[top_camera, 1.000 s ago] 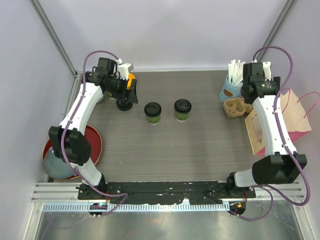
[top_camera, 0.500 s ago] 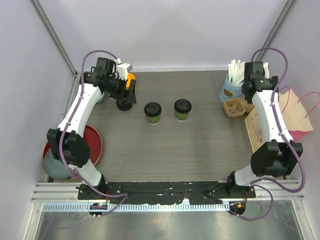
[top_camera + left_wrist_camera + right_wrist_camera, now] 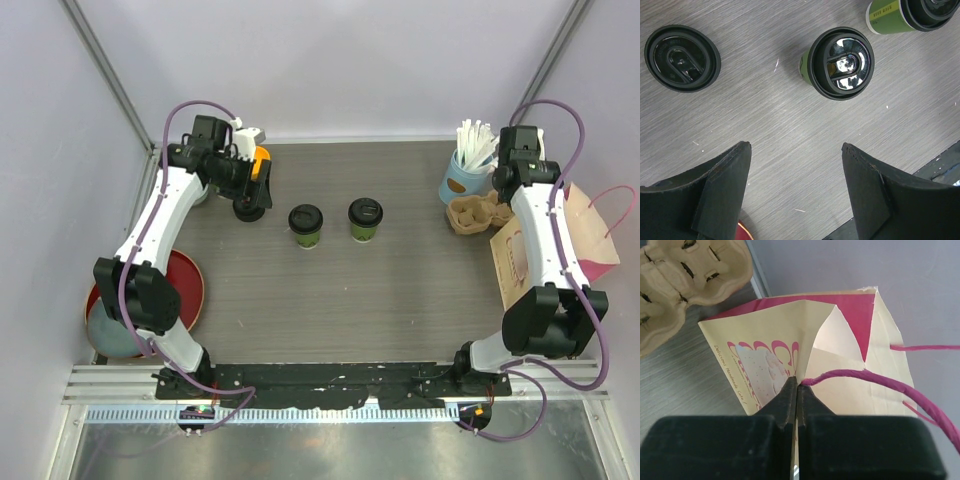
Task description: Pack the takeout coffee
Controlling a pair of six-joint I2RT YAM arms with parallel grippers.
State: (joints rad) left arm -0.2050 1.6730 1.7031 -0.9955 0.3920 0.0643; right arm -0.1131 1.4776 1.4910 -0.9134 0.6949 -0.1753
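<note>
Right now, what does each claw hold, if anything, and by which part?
The right claw is shut on the pink cord handle of the paper bag. The left claw is open and holds nothing.

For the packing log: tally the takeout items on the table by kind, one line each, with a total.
green lidded cups: 2
loose black lid: 1
blue cup of straws: 1
cardboard cup carrier: 1
paper bag: 1
Total: 6

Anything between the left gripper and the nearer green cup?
Nothing visible: only bare table lies between the open left gripper and the nearer cup. The loose black lid sits off to one side.
</note>
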